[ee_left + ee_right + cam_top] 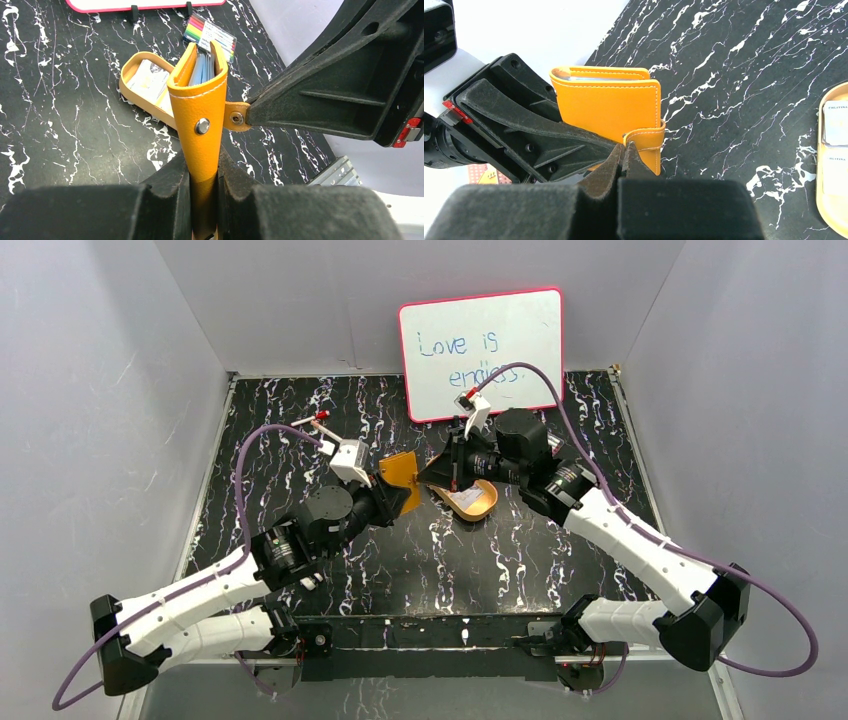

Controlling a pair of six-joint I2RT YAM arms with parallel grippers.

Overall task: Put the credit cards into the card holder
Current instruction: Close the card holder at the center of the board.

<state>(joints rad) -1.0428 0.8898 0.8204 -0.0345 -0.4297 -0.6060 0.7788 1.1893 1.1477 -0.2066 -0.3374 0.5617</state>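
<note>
The card holder (200, 115) is a tan-orange wallet held upright off the table, spine toward the left wrist camera, with pale blue pockets showing at its top. My left gripper (204, 170) is shut on its lower part. My right gripper (625, 150) is shut on the wallet's snap strap (646, 142), which sticks out sideways, also visible in the left wrist view (235, 117). From above, the wallet (400, 468) sits between both grippers. The credit cards (150, 80) lie pale in the oval tray and also show in the right wrist view (836, 122).
The oval yellow-orange tray (488, 504) lies on the black marbled table under the right wrist. A whiteboard (480, 350) with writing leans on the back wall. A pack of coloured markers (210, 36) lies behind the tray. White walls enclose the table.
</note>
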